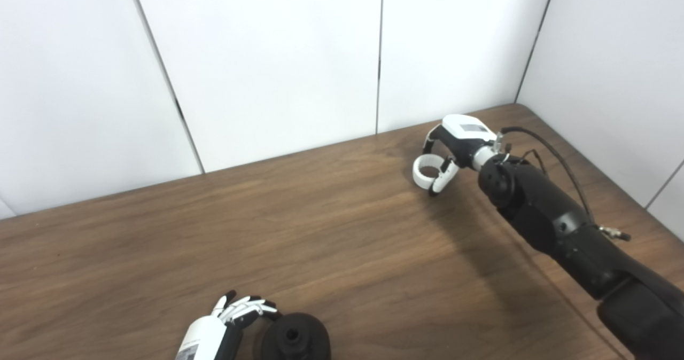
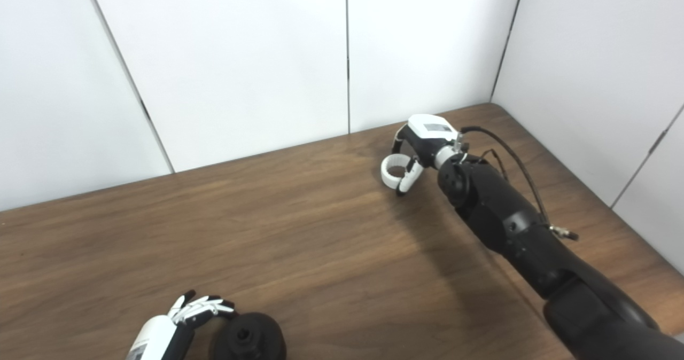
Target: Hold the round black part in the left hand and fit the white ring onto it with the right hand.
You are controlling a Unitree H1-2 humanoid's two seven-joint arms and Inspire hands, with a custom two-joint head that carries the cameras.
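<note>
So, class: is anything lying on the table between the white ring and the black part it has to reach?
Nothing visible: only bare table lies between the ring at the right hand and the black part.

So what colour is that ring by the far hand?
White; the ring shows best in the left eye view, at the right hand.

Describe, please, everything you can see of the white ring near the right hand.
The white ring is a short, inwardly toothed, plastic-looking band with an open centre. It sits at the far right of the brown wooden table, between the right hand's fingers and thumb. Whether it is lifted or resting is unclear.
</note>
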